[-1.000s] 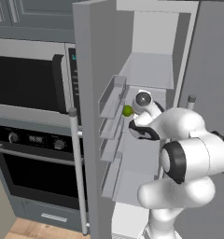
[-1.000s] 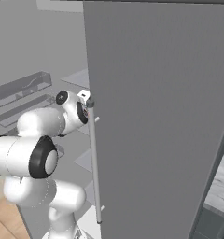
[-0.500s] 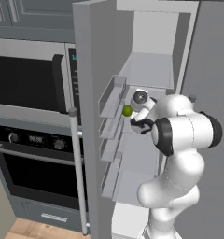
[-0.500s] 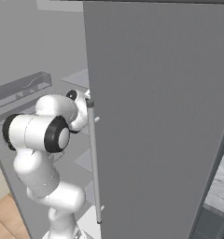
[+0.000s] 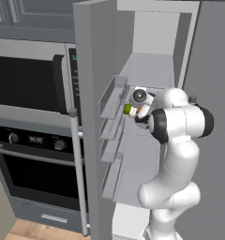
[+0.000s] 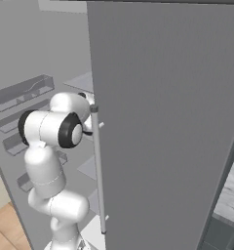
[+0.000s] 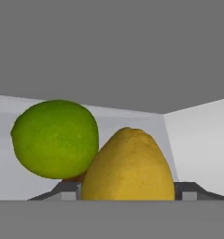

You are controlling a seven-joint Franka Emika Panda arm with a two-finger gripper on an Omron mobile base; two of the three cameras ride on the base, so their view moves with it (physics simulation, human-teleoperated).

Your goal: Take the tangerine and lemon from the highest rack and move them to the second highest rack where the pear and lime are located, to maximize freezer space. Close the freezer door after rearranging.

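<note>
The hand [image 7: 127, 195] is reaching into the freezer [image 5: 152, 70], and the lemon [image 7: 128, 165] is sitting right between its 2 fingertips [image 7: 67, 190], which are flanking the fruit on either side. Whether they are pressing on it or merely bracketing it I cannot tell, though the fit is looking snug enough for a hold. The lime [image 7: 55, 138] is lying just beyond the hand and to its left, touching or nearly touching the lemon, with a sliver of something orange-red peeking out under it, too small to name. That is suggesting the lemon is arriving at the shelf where the lime lives. To do this step well, the hand should be lowering the lemon until it is resting on the shelf, keeping it from nudging the lime, then spreading its fingers only slightly and backing straight out. From the left base view, the lime [image 5: 128, 109] is showing beside the wrist, and the freezer door [image 5: 88, 117] is standing wide open.
</note>
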